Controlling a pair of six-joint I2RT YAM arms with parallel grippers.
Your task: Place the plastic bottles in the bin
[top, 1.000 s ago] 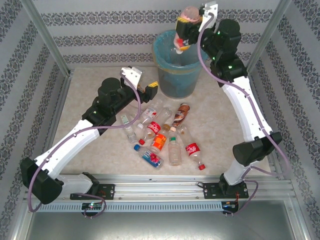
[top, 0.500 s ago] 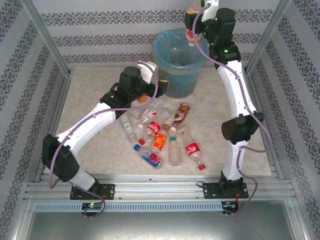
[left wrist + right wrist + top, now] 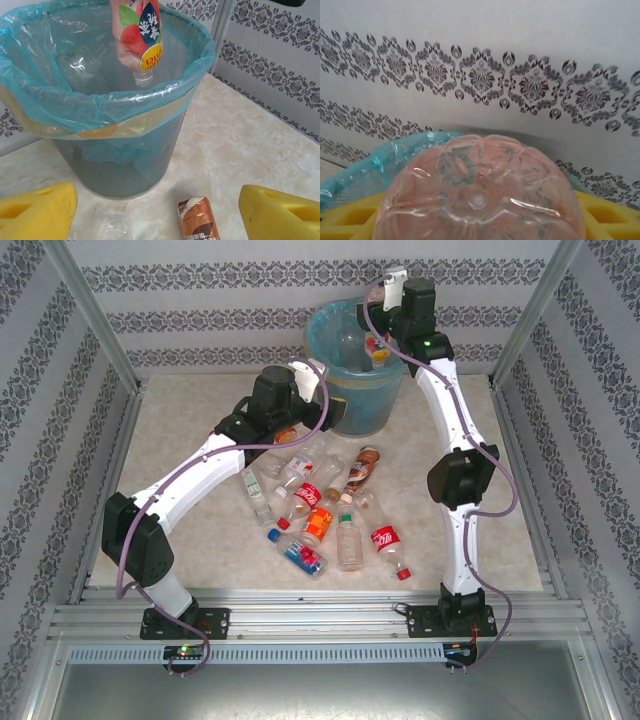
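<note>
Your right gripper [image 3: 378,340] clamps a pink-labelled bottle [image 3: 139,35] neck down, long axis vertical, with its mouth apparently just inside the rim of the bin [image 3: 202,47]. The drop is straight down. Your left gripper [image 3: 159,212] hangs spread wide near the bin's rim.

Bright, even, diffuse light; the table [image 3: 220,540] carries only faint, soft shadows. White glare streaks the blue liner of the bin [image 3: 150,97] in the left wrist view. Close to the right wrist lens, the base of the pink bottle [image 3: 479,192] looks slightly soft, with small highlights.
</note>
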